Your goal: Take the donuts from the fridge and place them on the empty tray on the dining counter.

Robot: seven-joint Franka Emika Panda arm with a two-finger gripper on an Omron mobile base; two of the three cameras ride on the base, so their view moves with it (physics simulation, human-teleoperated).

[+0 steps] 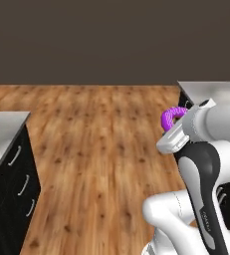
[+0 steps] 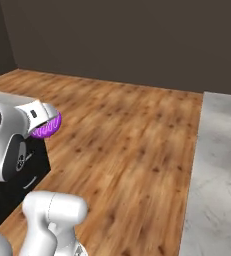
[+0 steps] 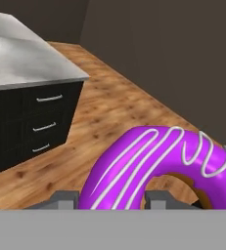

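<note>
Held up off the wooden floor, the purple-iced ring donut with white stripes is pinched between the jaws of the gripper; that way it can be carried safely.

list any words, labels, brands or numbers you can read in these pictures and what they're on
None can be read. The arm's dark panel carries small lettering, too blurred to make out. The white lines on the purple donut, held in the tool, are icing stripes, not writing. The drawer cabinet and the marble counter bear no text.
</note>
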